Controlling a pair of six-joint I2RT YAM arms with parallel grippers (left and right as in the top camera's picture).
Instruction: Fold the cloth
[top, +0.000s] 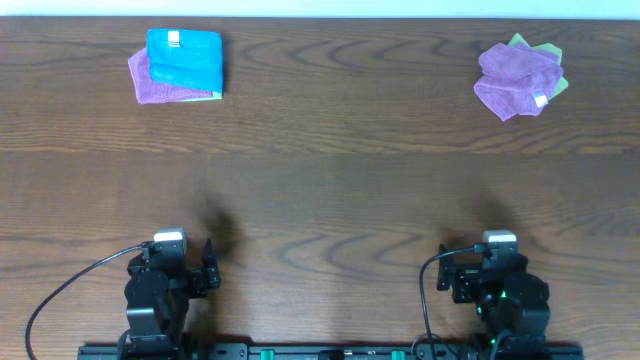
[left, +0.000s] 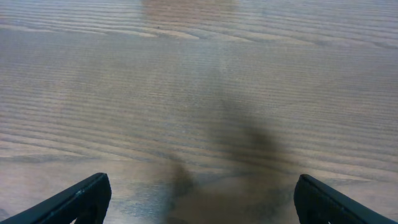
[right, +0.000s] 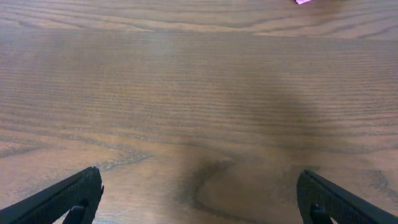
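A crumpled purple cloth (top: 515, 80) lies on a green cloth (top: 554, 62) at the far right of the table. At the far left a folded blue cloth (top: 185, 58) sits on top of a folded purple cloth (top: 150, 80). My left gripper (left: 202, 198) is open and empty over bare wood near the front edge; it also shows in the overhead view (top: 172, 250). My right gripper (right: 200, 196) is open and empty over bare wood, at the front right in the overhead view (top: 498, 250). A pink scrap of cloth (right: 303, 2) shows at the top edge of the right wrist view.
The wooden table (top: 330, 180) spans the whole view. Both arm bases and a black rail (top: 330, 351) sit along the front edge, with cables (top: 60, 290) looping beside them.
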